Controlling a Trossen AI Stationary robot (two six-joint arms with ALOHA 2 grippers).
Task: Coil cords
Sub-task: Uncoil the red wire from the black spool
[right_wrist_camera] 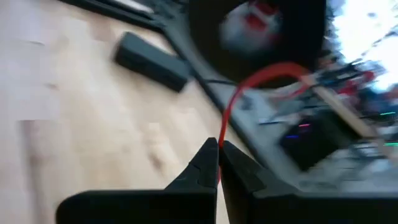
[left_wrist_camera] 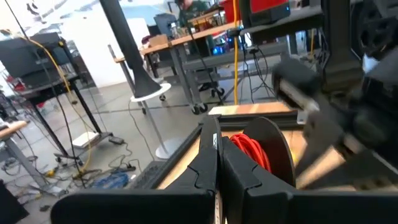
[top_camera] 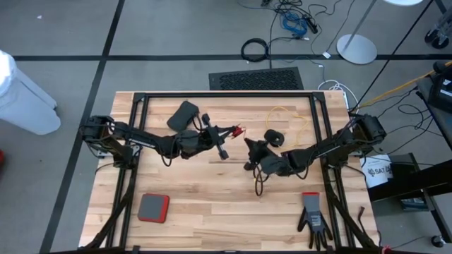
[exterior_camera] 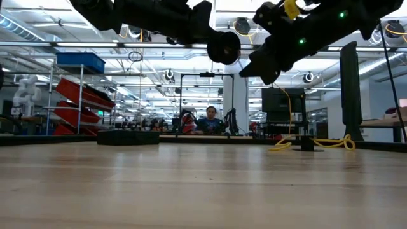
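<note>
A small round black reel [left_wrist_camera: 273, 146] wound with red cord [left_wrist_camera: 252, 149] hangs above the table's middle, and my left gripper [top_camera: 229, 134] is shut on it. My right gripper [top_camera: 247, 143] is just right of it, shut on the loose red strand [right_wrist_camera: 249, 84] that leads off the reel. In the low view the reel [exterior_camera: 224, 46] and both arms are well above the tabletop. A yellow cord [top_camera: 286, 116] lies in loose loops on the table at the back right. Its black reel [top_camera: 274, 137] rests beside it. No dark brown cord shows. My left gripper pinches the reel at its rim [left_wrist_camera: 233, 140] between its two fingers, which come in level from the table's left. The fingers themselves hide the exact spot. The reel is lifted clear of the table, its edge toward the fingers. My right gripper pinches a single strand of the red cord [right_wrist_camera: 219, 138] between its fingertips, coming from the table's right and slanting a little downward. From the fingers the strand rises in a bow to the reel [right_wrist_camera: 261, 31], clear of the table.
A black box [top_camera: 183, 115] lies at the back left. A red-and-grey pad [top_camera: 153, 208] lies at the front left and a black glove [top_camera: 313, 220] at the front right. The wooden tabletop [top_camera: 212, 190] is bare between them. Black frame rails [top_camera: 226, 95] border the table.
</note>
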